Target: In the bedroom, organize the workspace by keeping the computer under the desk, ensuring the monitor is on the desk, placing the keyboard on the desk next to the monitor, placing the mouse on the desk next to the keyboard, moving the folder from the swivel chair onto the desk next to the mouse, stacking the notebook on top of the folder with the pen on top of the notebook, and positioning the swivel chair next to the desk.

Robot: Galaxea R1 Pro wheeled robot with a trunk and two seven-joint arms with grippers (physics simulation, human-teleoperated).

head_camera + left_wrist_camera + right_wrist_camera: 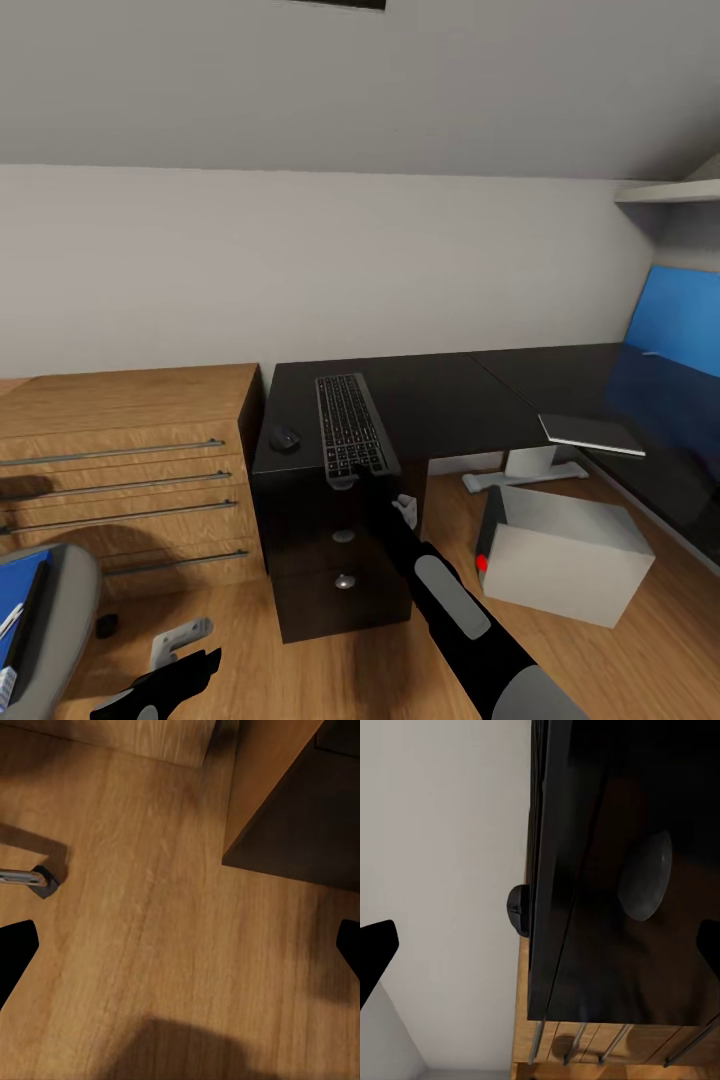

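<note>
The keyboard [350, 424] lies lengthwise on the black desk [450, 400], its near end over the front edge. The dark mouse [285, 437] sits just left of it. My right gripper [346, 484] is at that near end, below the desk edge, open; in the right wrist view the right gripper [540, 945] has its fingers spread wide, facing a drawer knob [645, 876] and the mouse [517, 910]. The notebook [592, 433] lies on the desk's right wing, above the computer [565, 548] on the floor. The folder [20, 598] rests on the swivel chair [60, 610]. My left gripper [190, 672] hangs open over the floor.
A light oak drawer cabinet [120, 460] stands against the desk's left side. A blue wall panel [680, 320] is at the far right. A chair castor [45, 879] and the wood floor [165, 945] lie under the left gripper [180, 945].
</note>
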